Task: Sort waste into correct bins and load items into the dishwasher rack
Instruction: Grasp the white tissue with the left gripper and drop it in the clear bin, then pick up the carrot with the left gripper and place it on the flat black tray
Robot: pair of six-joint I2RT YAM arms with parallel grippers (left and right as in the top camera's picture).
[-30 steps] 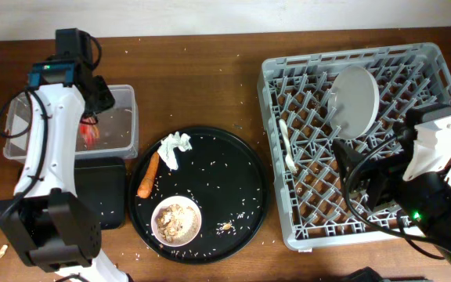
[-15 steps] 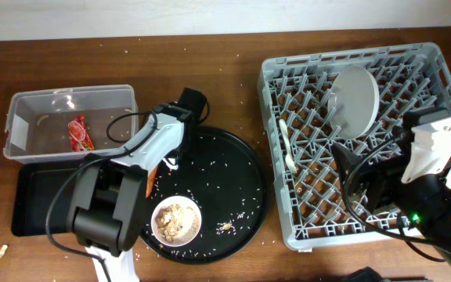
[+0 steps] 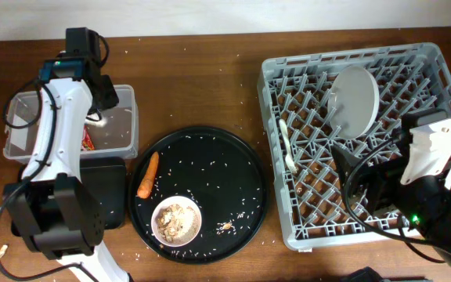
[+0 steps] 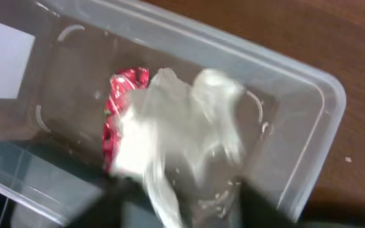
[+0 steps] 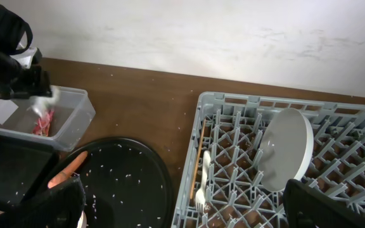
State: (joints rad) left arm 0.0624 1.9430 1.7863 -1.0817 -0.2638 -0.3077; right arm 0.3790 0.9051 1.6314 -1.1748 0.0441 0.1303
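Observation:
My left gripper (image 3: pixel 96 106) hangs over the clear tub (image 3: pixel 125 131). In the left wrist view its fingers (image 4: pixel 189 212) stand wide apart, and the crumpled white tissue (image 4: pixel 182 120) is blurred just below them, over the red wrapper (image 4: pixel 122 88) in the tub (image 4: pixel 309 114). The carrot (image 3: pixel 148 174) lies on the round black tray (image 3: pixel 210 168), beside the white bowl of beige scraps (image 3: pixel 176 218). The grey rack (image 3: pixel 288 231) holds the pale plate (image 3: pixel 353 98), white fork (image 3: pixel 287 145) and chopstick (image 5: pixel 198 152). My right gripper (image 5: pixel 182 187) is open and empty above the rack. No cups are in view.
The shallow black rectangular tray (image 3: pixel 104 188) lies in front of the tub, partly under my left arm. Rice grains and a small scrap (image 3: pixel 225 227) are scattered on the round tray. My right arm (image 3: pixel 425 168) covers the rack's near right corner.
The tissue is gone from the round tray. My left arm has swung from the tray's left edge back over the clear tub, with the tissue now below its fingers. The right arm has not moved.

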